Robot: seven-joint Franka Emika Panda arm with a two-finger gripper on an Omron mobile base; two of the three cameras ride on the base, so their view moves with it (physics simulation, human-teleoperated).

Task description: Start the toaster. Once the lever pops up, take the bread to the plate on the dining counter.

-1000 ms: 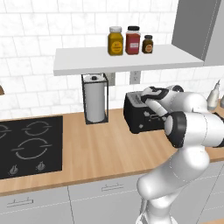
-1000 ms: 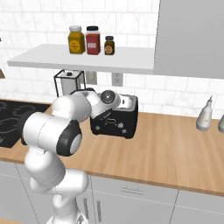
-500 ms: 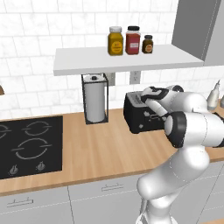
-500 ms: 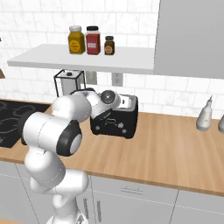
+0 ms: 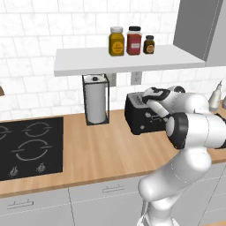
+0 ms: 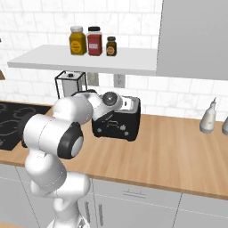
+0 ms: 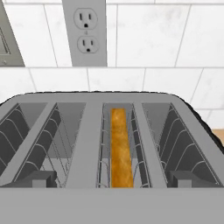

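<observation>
Bread point(image 7: 120, 146) stands in toaster point(image 7: 87, 144) slot, untouched.

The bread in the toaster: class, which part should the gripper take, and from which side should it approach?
Grip the bread by its top crust edge, coming straight down from above. It stands on edge in a narrow slot of the toaster, so probably only that edge is reachable; wire guides flank its faces.

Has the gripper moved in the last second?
No. The gripper sits at the same spot over the toaster, below the shelf.
</observation>
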